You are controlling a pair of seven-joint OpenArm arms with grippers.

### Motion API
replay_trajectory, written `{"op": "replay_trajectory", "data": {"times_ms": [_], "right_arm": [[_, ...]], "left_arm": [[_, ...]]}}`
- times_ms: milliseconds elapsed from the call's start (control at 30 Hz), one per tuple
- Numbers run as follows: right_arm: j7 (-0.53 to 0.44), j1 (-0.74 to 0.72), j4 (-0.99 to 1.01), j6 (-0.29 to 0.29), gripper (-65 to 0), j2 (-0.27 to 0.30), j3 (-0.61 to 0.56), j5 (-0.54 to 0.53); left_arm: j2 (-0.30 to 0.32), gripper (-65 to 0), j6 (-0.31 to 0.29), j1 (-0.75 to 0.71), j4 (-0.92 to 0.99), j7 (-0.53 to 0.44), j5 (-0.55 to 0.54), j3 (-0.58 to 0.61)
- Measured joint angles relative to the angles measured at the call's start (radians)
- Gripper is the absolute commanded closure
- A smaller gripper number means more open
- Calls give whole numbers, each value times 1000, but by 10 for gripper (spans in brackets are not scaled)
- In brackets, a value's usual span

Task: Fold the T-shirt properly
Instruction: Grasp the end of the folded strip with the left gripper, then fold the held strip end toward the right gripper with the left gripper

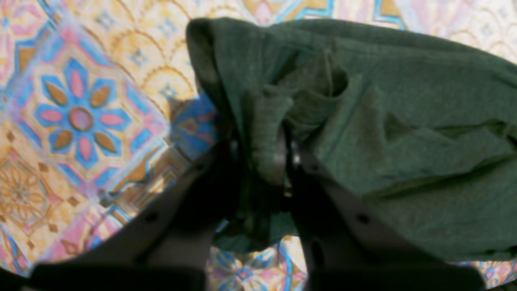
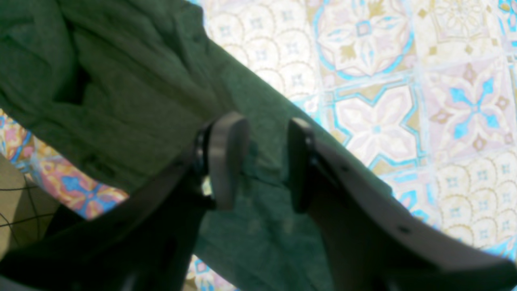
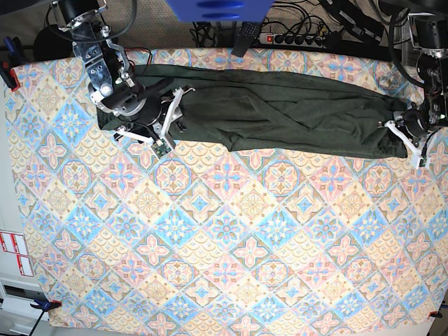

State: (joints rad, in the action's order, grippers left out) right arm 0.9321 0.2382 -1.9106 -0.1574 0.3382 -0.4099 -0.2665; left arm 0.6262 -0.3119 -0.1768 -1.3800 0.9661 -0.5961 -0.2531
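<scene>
The dark olive-green T-shirt (image 3: 280, 112) lies stretched in a long crumpled band across the far side of the table. My left gripper (image 3: 404, 137) is at its right end. In the left wrist view this gripper (image 1: 262, 161) is shut on a bunched fold of the T-shirt (image 1: 404, 101), which hangs a little above the table. My right gripper (image 3: 170, 113) is over the left end. In the right wrist view it (image 2: 262, 165) is open, its fingers (image 2: 226, 161) apart just above the T-shirt (image 2: 121, 81), with nothing between them.
The table is covered with a patterned tile-print cloth (image 3: 224, 231). A power strip (image 3: 294, 38) and cables lie beyond the far edge, beside a blue object (image 3: 217, 8). A red clamp (image 3: 7, 70) sits at the left edge.
</scene>
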Motion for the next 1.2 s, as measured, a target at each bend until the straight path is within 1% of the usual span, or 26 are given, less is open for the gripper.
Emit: {"op": "replay_trajectory", "data": {"times_ms": [67,233,333,533,700,833,933,1133,1200], "right_arm": [[0,0,0,0,-196,0,0,0],[-1,21,-1,0,-196,1,3,1],[5,31,-1,-4,-196,0,2,-2],[-2,26,-1,0,-196,1,5,2],[-1,25,-1,-3,-196,0,4,0],[0,26,-1,0,-196,0,4,0],[0,26,-1,0,-196,0,4,1],[0,28,-1,0,-196,1,4,1],[-1,27,-1,0,-196,0,4,1]], "left_arm": [[0,0,-2,17,0,8,22,0],[18,0,-3,26,-15,3,18,0],[2,0,3,4,-65,10,26,-2],[-117,0,1,-91,-232,14,22,6],[-192,0,12,-103,-303,14,43,31],[-256,0,8,-101,-314,13,28,64],[-288,0,13,-100,-314,14,43,92],[-372,0,15,-98,-314,14,39,134],[-389,0,16,-98,-313,16,43,143]]}}
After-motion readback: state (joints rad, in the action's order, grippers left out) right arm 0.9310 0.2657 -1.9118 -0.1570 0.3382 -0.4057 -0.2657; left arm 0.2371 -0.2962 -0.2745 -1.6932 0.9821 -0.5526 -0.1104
